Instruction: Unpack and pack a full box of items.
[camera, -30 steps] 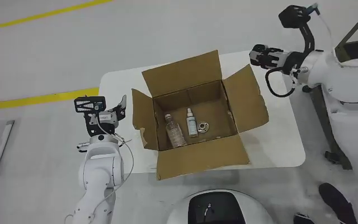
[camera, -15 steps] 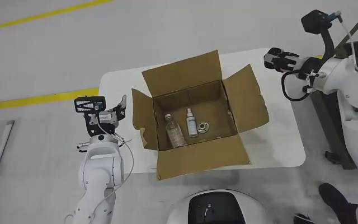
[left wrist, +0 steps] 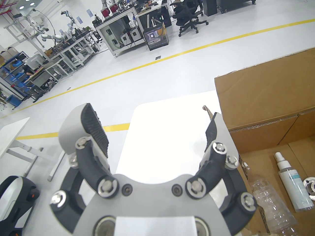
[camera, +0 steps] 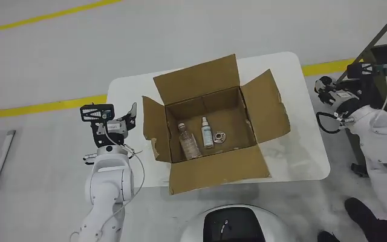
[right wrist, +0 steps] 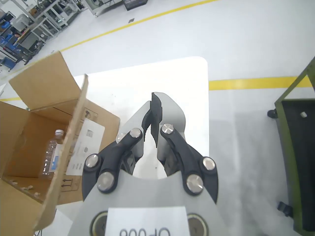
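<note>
Contents of the open brown cardboard box [camera: 196, 78] lie toward 3 o'clock from the left claw [left wrist: 150, 121], which hangs wide open and empty just off the box's 9 o'clock flap. The right claw [right wrist: 153, 109], pinched closed on nothing, sits past the white surface's [camera: 290, 66] 3 o'clock edge, so the left arm looks nearer. The clear plastic bottle [camera: 188, 143] and white spray bottle [camera: 207, 133] lie side by side, long axes roughly 12 to 6. The left wrist view also shows a small round metal fitting [left wrist: 309, 184]; in the right wrist view a raised flap hides all but the clear bottle.
</note>
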You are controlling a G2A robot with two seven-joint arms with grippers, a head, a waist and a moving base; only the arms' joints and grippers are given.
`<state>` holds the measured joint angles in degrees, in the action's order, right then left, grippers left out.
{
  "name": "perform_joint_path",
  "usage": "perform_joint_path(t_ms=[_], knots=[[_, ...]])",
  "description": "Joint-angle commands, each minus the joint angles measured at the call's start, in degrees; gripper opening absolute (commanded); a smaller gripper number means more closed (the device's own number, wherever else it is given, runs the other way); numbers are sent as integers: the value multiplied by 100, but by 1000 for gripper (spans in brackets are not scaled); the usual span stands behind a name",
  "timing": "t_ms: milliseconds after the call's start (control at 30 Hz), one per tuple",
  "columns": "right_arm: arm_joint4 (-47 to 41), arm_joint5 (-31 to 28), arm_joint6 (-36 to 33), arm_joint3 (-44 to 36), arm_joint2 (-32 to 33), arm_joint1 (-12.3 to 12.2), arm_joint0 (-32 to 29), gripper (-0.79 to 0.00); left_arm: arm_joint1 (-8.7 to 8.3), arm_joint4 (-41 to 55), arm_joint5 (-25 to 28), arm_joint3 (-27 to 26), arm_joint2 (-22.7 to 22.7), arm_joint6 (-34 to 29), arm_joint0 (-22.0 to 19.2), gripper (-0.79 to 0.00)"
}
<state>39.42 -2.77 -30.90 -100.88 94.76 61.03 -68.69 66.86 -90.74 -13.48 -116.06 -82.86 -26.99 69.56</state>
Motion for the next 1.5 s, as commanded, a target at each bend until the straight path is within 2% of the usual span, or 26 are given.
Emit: perform_joint_path(t_ms=[0, 200, 433, 633, 800, 833, 867, 900, 933, 1167, 1300, 1467], knots=[[-148, -13, 99, 54, -165, 26, -68, -785, 0, 0, 0, 0, 0, 0, 0, 0], [-537, -266, 252, 263, -916, 126, 214, -785, 0, 0, 0, 0, 0, 0, 0, 0], [-1006, -823, -6, 297, -1524, 205, 800, -785, 0, 0, 0, 0, 0, 0, 0, 0], [-1200, -1487, -684, 273, -1964, 221, 1096, -785, 0, 0, 0, 0, 0, 0, 0, 0], [-1033, -1722, -1086, 385, -2395, 248, 1334, -785, 2, 5, 38, 15, -26, 81, 40, 0], [-984, -1682, -1122, 406, -2457, 254, 1369, -785, 3, 48, 106, 22, -43, 126, 67, -123], [-963, -1616, -1157, 446, -2505, 261, 1401, -785, -2, 34, 242, 34, -67, 186, 91, -342], [-917, -1540, -1224, 488, -2552, 265, 1432, -785, -7, -16, 321, 63, -103, 234, 123, -514], [-936, -1513, -1217, 487, -2580, 272, 1469, -785, -11, -44, 425, 81, -119, 267, 162, -785], [-886, -1307, -1482, 550, -2642, 269, 1591, -785, -78, -291, 1548, 204, -279, 697, 613, -785], [-886, -1084, -1511, 573, -2553, 260, 1645, -785, -77, -178, 1756, 256, -287, 887, 757, -785], [-1055, -659, -1292, 607, -2220, 240, 1691, -785, -70, 214, 2285, 253, -157, 1135, 761, -785]])
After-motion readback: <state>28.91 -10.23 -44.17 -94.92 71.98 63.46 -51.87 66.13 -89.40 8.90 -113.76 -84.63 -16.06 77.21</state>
